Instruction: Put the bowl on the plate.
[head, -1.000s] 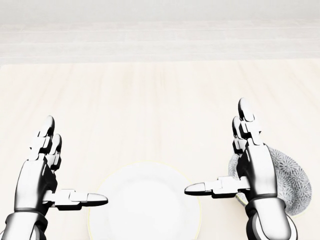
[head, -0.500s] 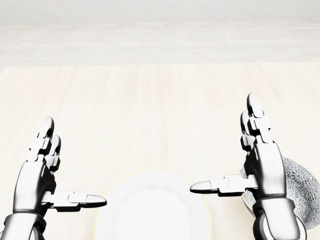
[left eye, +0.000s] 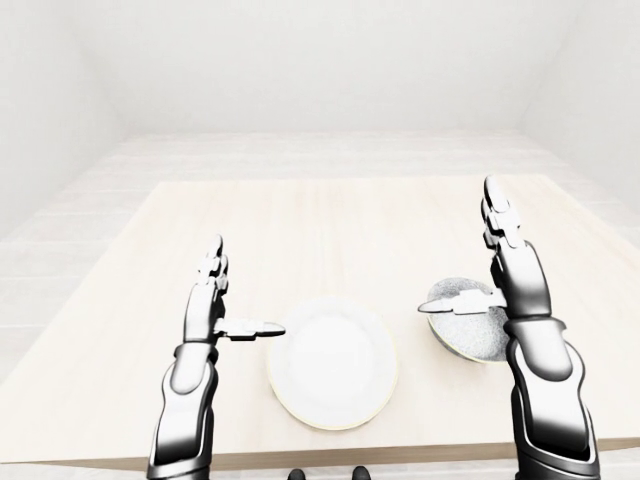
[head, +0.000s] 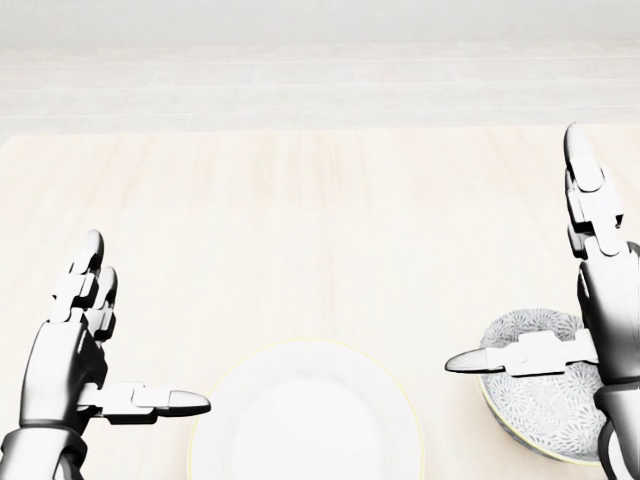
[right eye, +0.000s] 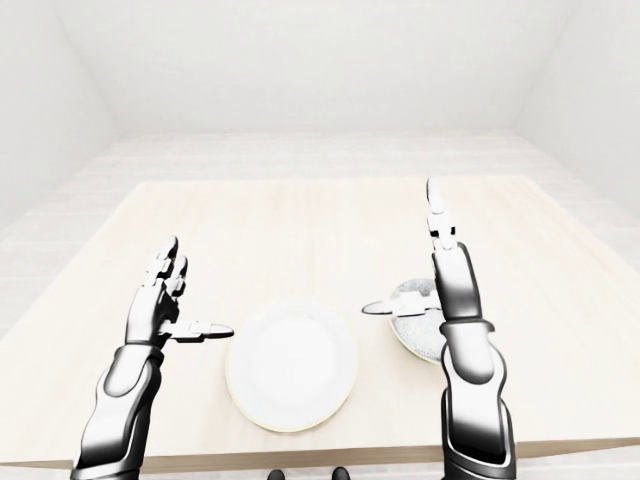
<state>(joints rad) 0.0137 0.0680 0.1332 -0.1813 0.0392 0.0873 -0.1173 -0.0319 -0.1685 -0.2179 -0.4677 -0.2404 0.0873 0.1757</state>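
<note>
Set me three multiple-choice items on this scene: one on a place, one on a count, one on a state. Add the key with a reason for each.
1. In the head view, where is the bowl relative to the plate?
A. To its right
B. To its left
C. On it

2. How many dishes stand on the table?
A. One
B. Two
C. Four

3. What is the state of the right hand?
A. Shut on the bowl
B. Open
C. Out of view

Key:
1 A, the bowl sits on the table, apart from the plate's right edge.
2 B, only the bowl and the plate show.
3 B, its fingers stretch straight and grip nothing.
</note>
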